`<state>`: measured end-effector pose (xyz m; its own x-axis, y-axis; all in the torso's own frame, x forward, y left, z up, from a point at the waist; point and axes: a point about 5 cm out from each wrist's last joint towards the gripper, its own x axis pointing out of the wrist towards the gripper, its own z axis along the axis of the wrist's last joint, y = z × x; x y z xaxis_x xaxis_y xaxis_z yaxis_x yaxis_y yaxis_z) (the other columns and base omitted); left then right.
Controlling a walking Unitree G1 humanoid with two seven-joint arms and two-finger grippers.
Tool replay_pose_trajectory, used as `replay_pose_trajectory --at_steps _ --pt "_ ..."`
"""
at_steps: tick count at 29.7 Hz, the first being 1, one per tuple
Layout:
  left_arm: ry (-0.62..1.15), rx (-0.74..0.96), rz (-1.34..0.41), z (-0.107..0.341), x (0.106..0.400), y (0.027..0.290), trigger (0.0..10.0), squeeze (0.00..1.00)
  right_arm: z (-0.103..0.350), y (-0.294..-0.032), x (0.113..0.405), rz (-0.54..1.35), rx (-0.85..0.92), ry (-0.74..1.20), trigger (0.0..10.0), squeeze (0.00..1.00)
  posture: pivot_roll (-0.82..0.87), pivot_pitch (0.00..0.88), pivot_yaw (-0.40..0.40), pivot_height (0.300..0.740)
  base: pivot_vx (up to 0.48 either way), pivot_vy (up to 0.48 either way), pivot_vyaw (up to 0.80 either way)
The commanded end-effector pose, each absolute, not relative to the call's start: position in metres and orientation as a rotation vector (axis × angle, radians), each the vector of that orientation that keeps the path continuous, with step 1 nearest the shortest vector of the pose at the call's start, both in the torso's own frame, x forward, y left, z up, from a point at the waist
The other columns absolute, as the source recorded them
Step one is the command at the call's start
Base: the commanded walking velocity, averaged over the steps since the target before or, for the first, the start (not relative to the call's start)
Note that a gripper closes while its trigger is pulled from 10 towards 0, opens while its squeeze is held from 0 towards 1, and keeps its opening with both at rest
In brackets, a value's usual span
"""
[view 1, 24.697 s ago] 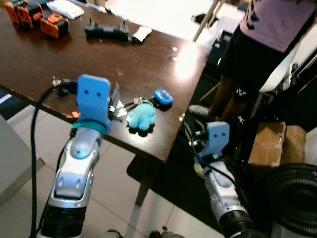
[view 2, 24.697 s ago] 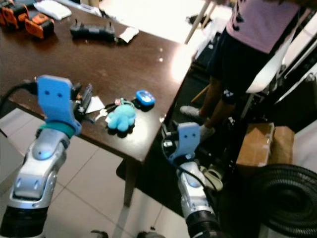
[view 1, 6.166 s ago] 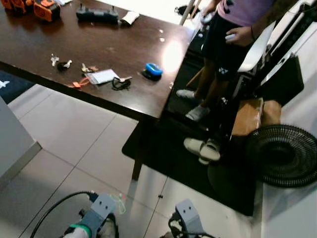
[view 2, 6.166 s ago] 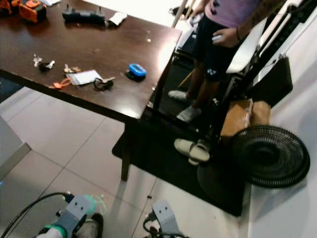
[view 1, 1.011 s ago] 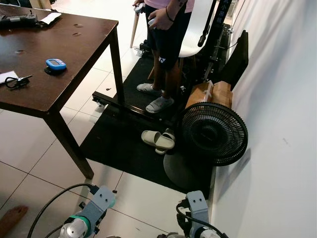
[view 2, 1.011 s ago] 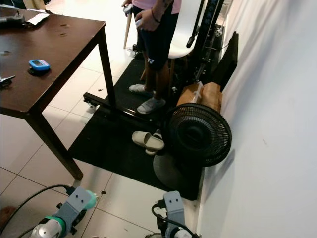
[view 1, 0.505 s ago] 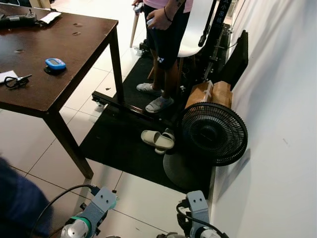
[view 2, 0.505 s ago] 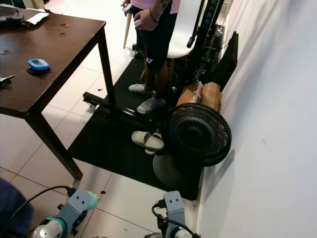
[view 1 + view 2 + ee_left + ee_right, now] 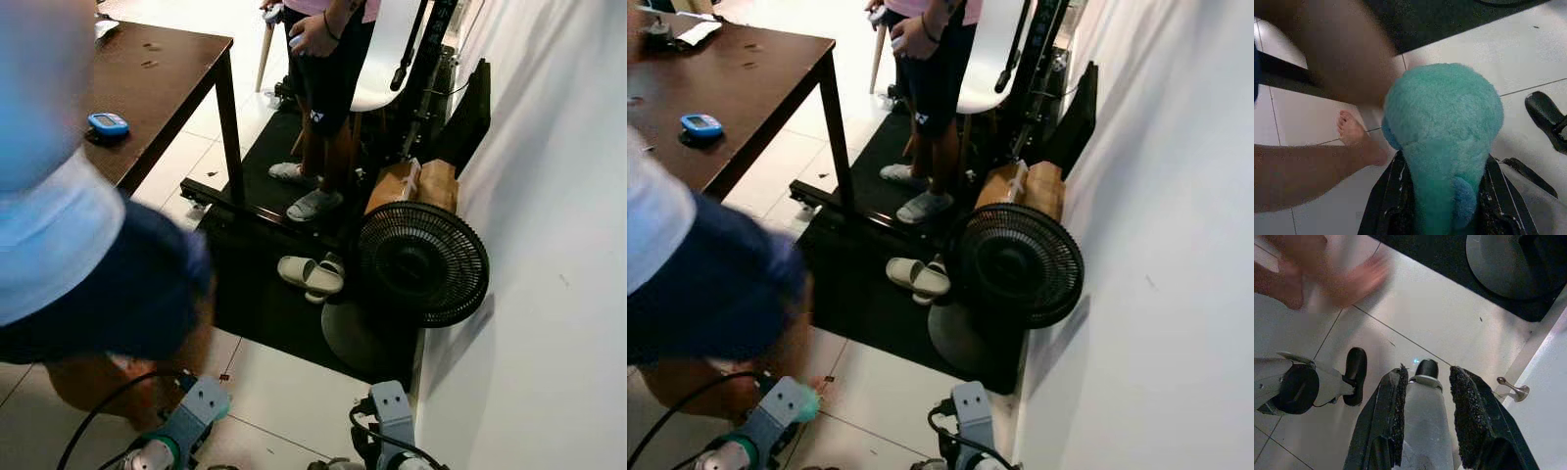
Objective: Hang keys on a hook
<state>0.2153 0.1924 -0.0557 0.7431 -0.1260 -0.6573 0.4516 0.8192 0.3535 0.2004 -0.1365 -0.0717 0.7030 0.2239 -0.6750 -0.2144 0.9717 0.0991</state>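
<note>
**Key bunch in transit: handling notes**

**Location of the item.** The left gripper (image 9: 1442,196) is clamped on the teal plush keyring toy (image 9: 1442,132), low at the near left of the scene, but well above the floor tiles (image 9: 294,392). In the left wrist view the plush bulges out between the two black fingers (image 9: 1386,205), which press into its lower part. The keys themselves cannot be made out; they are presumably hidden behind or under the plush.

**Handling.** The plush looks soft and light and appears to yield under the pads, so the grip is likely secure but not rigid. Any metal keys on the ring are judged free to swing. For hanging, the ring or loop, not the plush body, has to meet the hook, so the loop needs to be left exposed beyond the fingertips.

**Appearance.** A rounded, fuzzy turquoise body with small stubby lobes at its lower edge.

**Right gripper.** The right gripper (image 9: 1427,396) hangs idle at the near right beside the white wall (image 9: 549,245). Its fingers stand moderately apart and hold nothing.

**Surroundings.** A blurred person in dark shorts (image 9: 108,294) crosses close on the left, with a bare foot (image 9: 1354,129) on the tiles near the plush. Farther off stand a dark wooden table (image 9: 157,88), a black floor fan (image 9: 423,262), a pair of slippers (image 9: 312,274) and a second person (image 9: 328,69). No hook is identifiable.
</note>
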Motion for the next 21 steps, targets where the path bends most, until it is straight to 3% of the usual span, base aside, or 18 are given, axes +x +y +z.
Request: replay_pose_trajectory --at_steps 1,21 --pt "0.677 0.534 -0.349 -0.0586 0.2100 0.1928 10.0 0.00 -0.0761 -0.1372 0.1930 0.242 0.012 0.782 10.0 0.00 0.01 0.111 0.016 0.740 0.000 0.000 0.00" --pt "0.673 0.545 -0.359 -0.0559 0.2129 0.1962 10.0 0.00 -0.0756 -0.1331 0.1946 0.247 0.018 0.786 10.0 0.00 0.01 0.119 0.020 0.740 0.000 0.000 0.00"
